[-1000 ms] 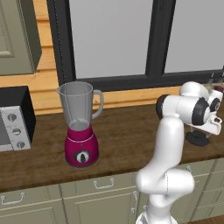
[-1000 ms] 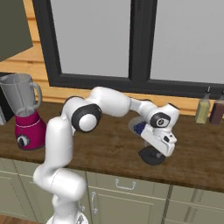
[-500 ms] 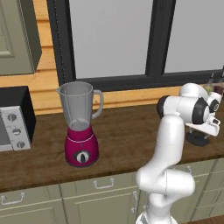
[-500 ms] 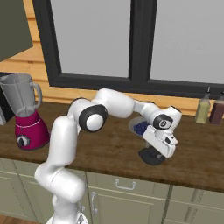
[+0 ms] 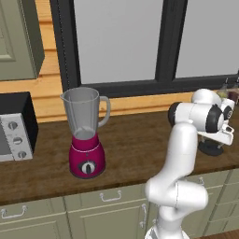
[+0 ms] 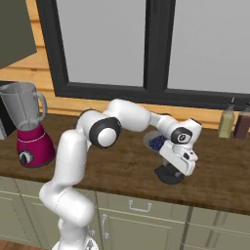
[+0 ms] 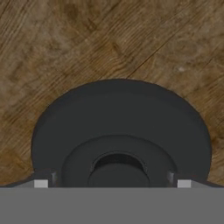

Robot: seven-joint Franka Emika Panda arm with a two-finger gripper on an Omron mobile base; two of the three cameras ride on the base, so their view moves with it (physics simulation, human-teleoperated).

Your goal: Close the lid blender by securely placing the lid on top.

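With the blender (image 5: 87, 135) standing open-mouthed at the far left of the wooden counter (image 6: 122, 166), the gripper (image 6: 172, 172) hangs low over the lid (image 7: 120, 131) at the right, fingers spread either side of its central knob, lifting and capping not yet done.

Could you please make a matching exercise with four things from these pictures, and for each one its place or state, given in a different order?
Things:
1. blender
2. lid
3. bowl of blueberries
4. two bottles

Places or states:
A. on the counter behind the hand, near the window wall
B. flat on the wooden counter, directly under the hand
C. at the far right of the counter, by the wall
D. jar mouth open, standing beside the toaster oven

Pairs: 1-D, 2-B, 3-A, 4-C
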